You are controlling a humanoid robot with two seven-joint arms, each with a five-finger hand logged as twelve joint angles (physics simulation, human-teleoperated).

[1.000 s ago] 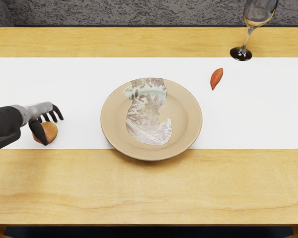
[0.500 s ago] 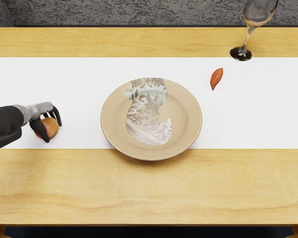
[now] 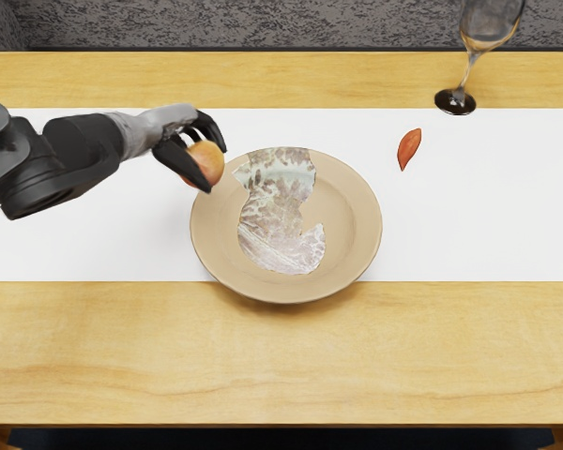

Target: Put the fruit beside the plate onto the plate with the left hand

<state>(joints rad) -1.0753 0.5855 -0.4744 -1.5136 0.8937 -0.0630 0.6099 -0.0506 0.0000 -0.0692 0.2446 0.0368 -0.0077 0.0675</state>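
Fruit [image 3: 209,161], one, clasped in left hand [image 3: 183,141] at rim of single plate [image 3: 357,225]. One glass [image 3: 455,101], one red slice [image 3: 409,148] on bench [image 3: 281,356].

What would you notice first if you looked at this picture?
The robot's left hand stands out first: it holds a round orange fruit right at the left edge of the tan plate in the middle. After that, a small red slice lies on the white cloth to the plate's upper right, and a glass stands at the far right corner.
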